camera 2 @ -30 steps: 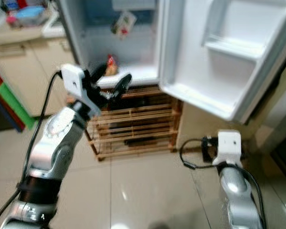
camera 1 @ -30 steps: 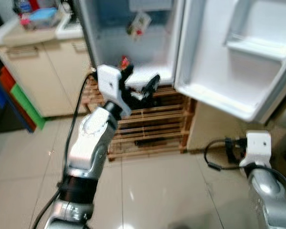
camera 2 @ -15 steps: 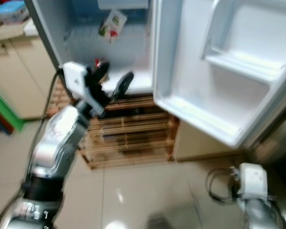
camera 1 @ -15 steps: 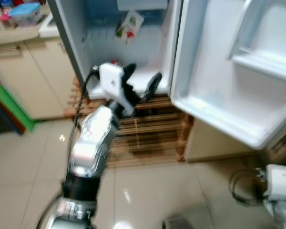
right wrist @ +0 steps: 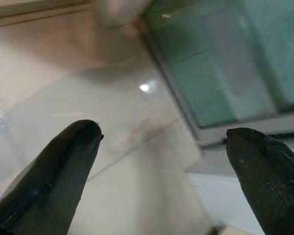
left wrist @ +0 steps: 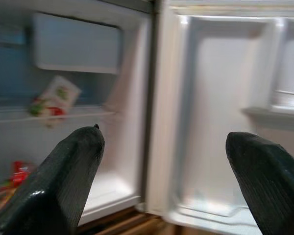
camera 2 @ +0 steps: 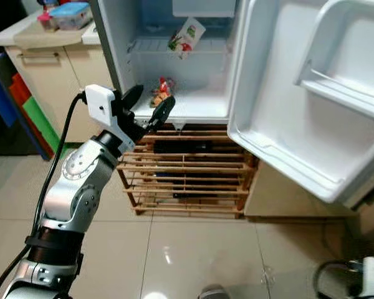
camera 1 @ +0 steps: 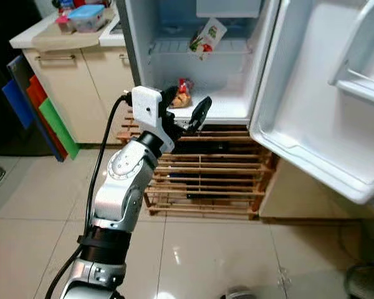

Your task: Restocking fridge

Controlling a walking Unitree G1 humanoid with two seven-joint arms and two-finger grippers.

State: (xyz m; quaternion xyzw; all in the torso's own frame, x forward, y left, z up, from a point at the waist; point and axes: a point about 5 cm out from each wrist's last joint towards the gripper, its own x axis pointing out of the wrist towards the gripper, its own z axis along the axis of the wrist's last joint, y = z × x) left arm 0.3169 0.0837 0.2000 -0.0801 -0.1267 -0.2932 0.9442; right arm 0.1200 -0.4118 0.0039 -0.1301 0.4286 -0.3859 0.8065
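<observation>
A small fridge [camera 1: 137, 68] stands open, its door [camera 1: 324, 112] swung out to the right. A white, red and green packet [camera 1: 206, 38] leans on the upper shelf. On the fridge floor lies a red snack packet [camera 1: 184, 93]. My left gripper [camera 1: 186, 106] is raised just in front of the fridge's lower edge, open and empty. In the left wrist view the left gripper [left wrist: 161, 147] points at the hinge edge between the fridge and its open door, with the upper packet [left wrist: 51, 100] off to the left. My right gripper [right wrist: 161, 147] hangs low over the floor tiles, open with nothing in it.
A wooden slatted rack [camera 1: 206, 174] carries the fridge. A beige cabinet [camera 1: 75, 87] stands to the left, with tubs [camera 1: 87, 15] on top and coloured boards [camera 1: 47, 115] leaning on its side. The open door juts out on the right. Tiled floor [camera 1: 206, 261] lies in front.
The whole picture has shifted as the camera moved. My right arm has sunk to the lower right corner. The left gripper stays raised and open before the fridge.
</observation>
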